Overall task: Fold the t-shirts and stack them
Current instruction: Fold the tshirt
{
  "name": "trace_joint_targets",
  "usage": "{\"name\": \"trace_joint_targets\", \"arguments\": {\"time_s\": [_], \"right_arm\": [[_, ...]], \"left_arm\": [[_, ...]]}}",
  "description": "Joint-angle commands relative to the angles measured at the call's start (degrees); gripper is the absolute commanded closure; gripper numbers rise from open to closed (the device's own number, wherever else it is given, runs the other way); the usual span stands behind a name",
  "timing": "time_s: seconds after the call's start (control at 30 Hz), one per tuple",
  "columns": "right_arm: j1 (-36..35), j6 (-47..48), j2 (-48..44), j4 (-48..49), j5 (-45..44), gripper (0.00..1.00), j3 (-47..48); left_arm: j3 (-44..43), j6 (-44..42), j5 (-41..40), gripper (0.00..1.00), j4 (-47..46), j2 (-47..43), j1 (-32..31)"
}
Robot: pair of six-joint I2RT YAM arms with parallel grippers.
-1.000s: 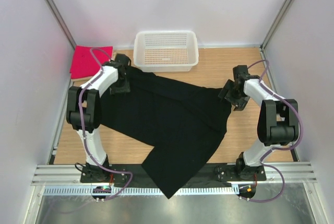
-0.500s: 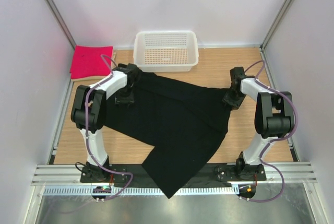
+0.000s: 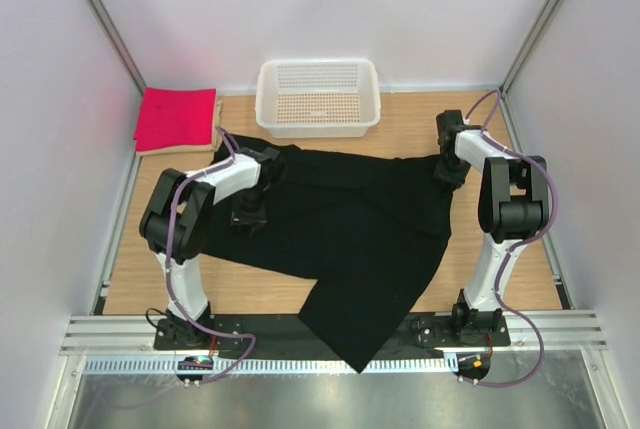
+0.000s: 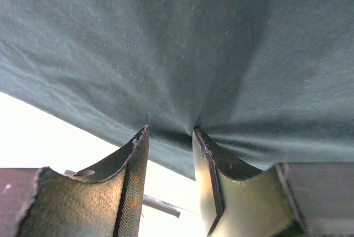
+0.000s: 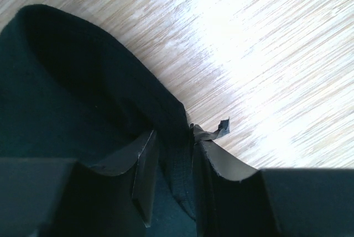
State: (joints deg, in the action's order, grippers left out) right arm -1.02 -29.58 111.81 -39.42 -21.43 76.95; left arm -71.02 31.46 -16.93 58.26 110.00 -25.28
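Cloth of the black t-shirt lies spread on the worktop; left fingers stand apart on its near-left part, right fingers pinch its far-right edge.

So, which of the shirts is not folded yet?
The black t-shirt, spread open across the table. The pink-red t-shirt lies folded in the far left corner, on top of the beige one.

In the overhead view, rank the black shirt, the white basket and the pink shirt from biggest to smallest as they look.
1. black shirt, spread out
2. white basket
3. pink shirt, folded
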Motion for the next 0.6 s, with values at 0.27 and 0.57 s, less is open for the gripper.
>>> {"name": "trace_joint_targets", "arguments": {"time_s": [0.27,0.57], "right_arm": [[-4.4,4.9,-3.1,-4.1,-2.7,0.47,0.6],[-11.8,7.3,-11.0,-15.5,-7.0,0.22,12.5]], "left_arm": [[11.2,10.3,8.4,0.58,1.3,-12.0,-3.2],[-8.5,1.3,-0.5,0.46,6.5,-12.5,3.6]]}}
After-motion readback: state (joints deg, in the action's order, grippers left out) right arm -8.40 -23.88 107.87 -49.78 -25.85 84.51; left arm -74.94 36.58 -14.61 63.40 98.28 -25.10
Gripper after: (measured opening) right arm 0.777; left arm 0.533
